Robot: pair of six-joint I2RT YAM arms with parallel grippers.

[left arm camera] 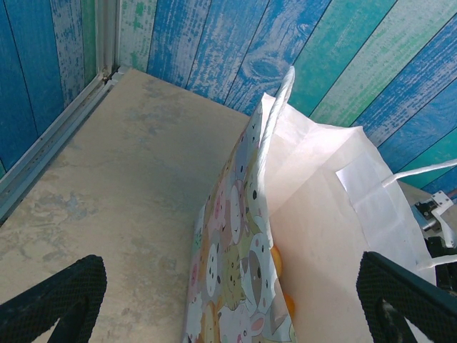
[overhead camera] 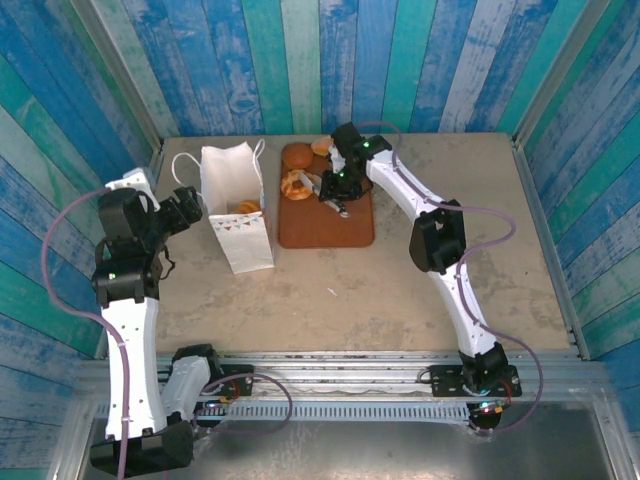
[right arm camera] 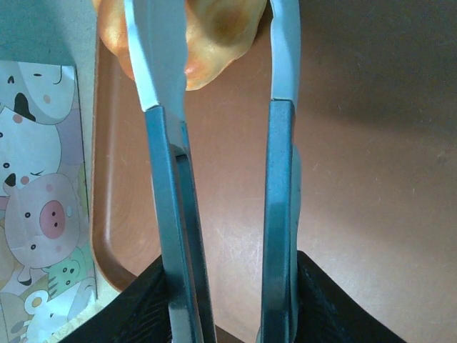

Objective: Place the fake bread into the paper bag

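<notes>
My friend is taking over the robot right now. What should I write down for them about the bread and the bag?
Left tool: open at the paper bag, holding nothing.
Right tool: fingers either side of a pair of tongs, their tips at a roll on the brown board; can't tell if it's pinched yet.
Done: some bread is in the bag.
Left: that roll and the other pieces on the board need bagging.

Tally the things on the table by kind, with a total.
Bread: 4 (3 on the board, 1 seen in the bag)
Bag: 1
Board: 1
Total: 6
</notes>
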